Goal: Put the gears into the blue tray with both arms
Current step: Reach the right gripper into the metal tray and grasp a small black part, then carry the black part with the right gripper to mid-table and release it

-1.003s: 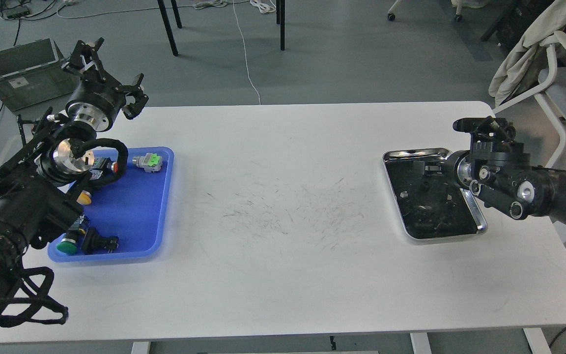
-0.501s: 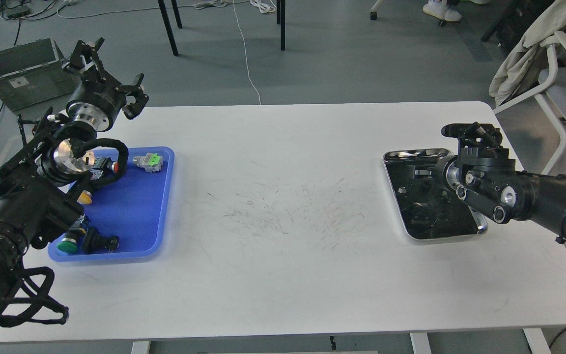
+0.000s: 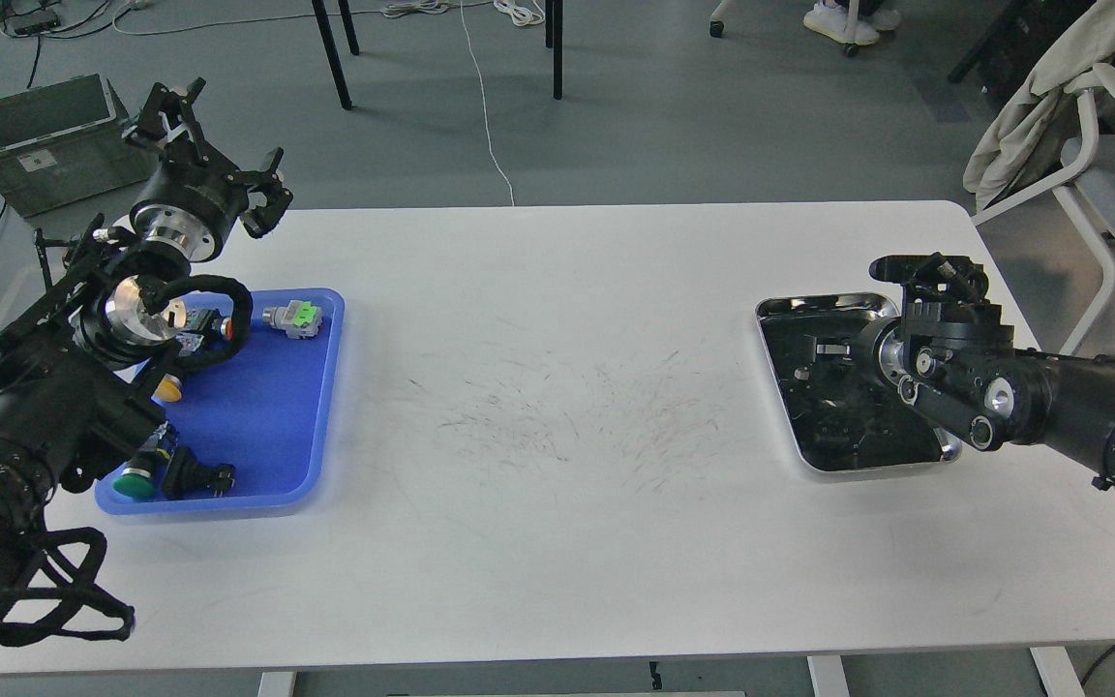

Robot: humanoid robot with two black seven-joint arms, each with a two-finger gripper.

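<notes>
The blue tray [image 3: 262, 426] lies at the table's left end with several push-button switches in it. My left gripper [image 3: 217, 145] is raised above the table's far left corner, behind the blue tray, open and empty. My right gripper [image 3: 838, 353] reaches from the right into the steel tray [image 3: 814, 302]. It is black against the tray's dark inside, so its fingers cannot be told apart. The gears do not show; nothing toothed can be made out in that dark tray.
In the blue tray are a green-capped switch [image 3: 291, 318], a yellow one [image 3: 166, 389], a green one [image 3: 135, 485] and a black one [image 3: 195, 474]. A grey crate [image 3: 45, 140] sits on the floor at far left. A chair [image 3: 1090, 126] stands at far right.
My right arm has moved down and shifted a little sideways, carrying its gripper lower into the steel tray. The left arm has stayed put.
</notes>
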